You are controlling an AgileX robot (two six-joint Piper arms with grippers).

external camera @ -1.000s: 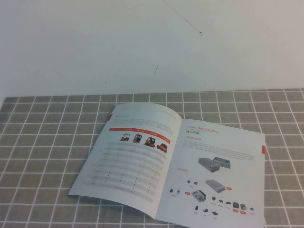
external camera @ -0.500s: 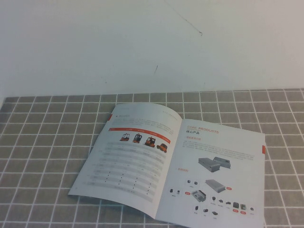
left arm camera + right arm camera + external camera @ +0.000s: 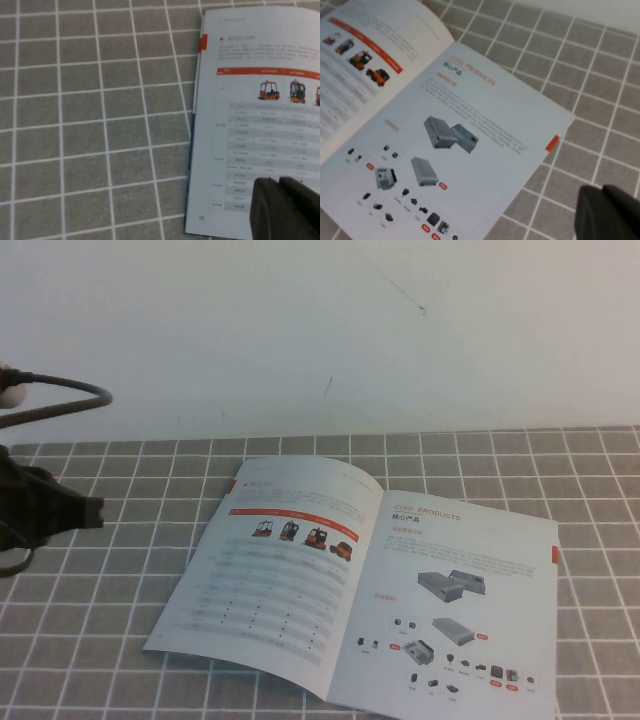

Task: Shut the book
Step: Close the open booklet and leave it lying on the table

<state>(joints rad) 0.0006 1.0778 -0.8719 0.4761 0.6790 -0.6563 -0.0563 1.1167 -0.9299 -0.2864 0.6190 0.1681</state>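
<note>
Near the counter's (image 3: 120, 570) front edge the book (image 3: 370, 590) lies open, likely light and floppy, best lifted by a page's outer edge. By the left edge hangs the left pincer (image 3: 281, 205), the right pincer (image 3: 607, 212) toward the right; I cannot tell their openings.

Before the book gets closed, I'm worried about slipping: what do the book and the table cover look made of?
Book: thin paper, smooth, maybe coated; pages bow at the spine. Table cover: probably matte cloth, printed grey grid. Left hand hovers left of the book; right hand beyond its right page.
</note>
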